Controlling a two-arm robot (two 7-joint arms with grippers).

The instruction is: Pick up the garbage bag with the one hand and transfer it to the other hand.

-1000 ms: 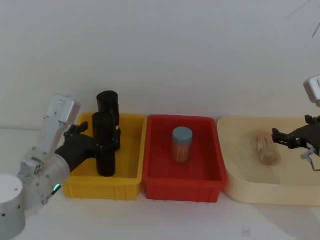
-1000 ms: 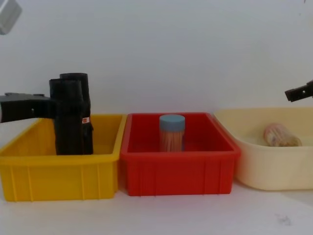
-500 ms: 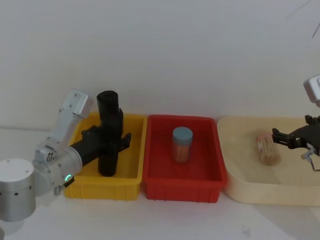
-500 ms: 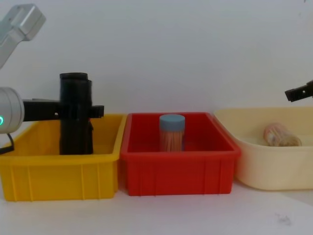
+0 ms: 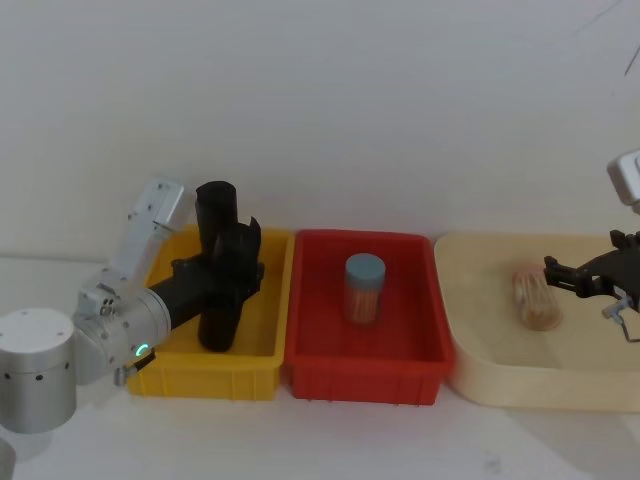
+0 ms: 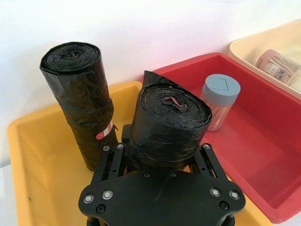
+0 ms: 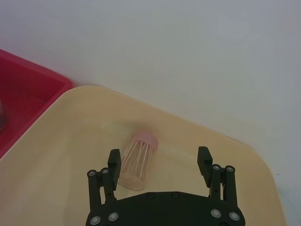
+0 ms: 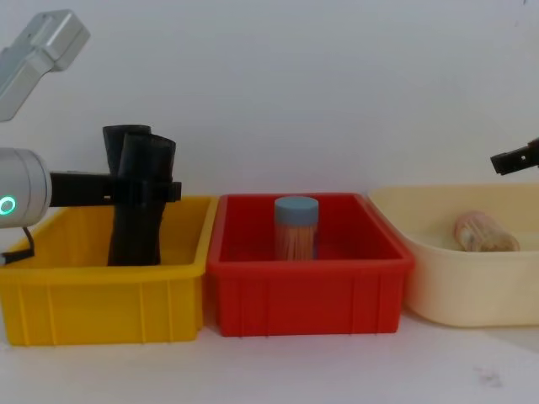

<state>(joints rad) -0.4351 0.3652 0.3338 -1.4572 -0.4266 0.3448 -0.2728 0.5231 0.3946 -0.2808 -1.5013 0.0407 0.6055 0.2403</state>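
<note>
Left tool [image 6: 162, 143] clamped on garbage bag [image 6: 169, 113].
We judge it light, squashy; grip mid-roll. Right tool [image 7: 159, 157] spread apart over tray [image 5: 540, 390].

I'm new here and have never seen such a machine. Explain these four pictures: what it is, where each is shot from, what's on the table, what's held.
This is a robot with two arms, each ending in a two-finger gripper. One picture looks down from its head, one looks across the table from its chest, and one comes from each wrist. On the table stand a yellow bin, a red bin and a cream tray. The left gripper is shut on a black roll of garbage bags, tilted, inside the yellow bin; a second black roll with a sticker stands beside it. The red bin holds an upright jar with a blue lid. A pink-lidded jar lies on its side in the tray, and the right gripper hangs open above the tray, holding nothing.
</note>
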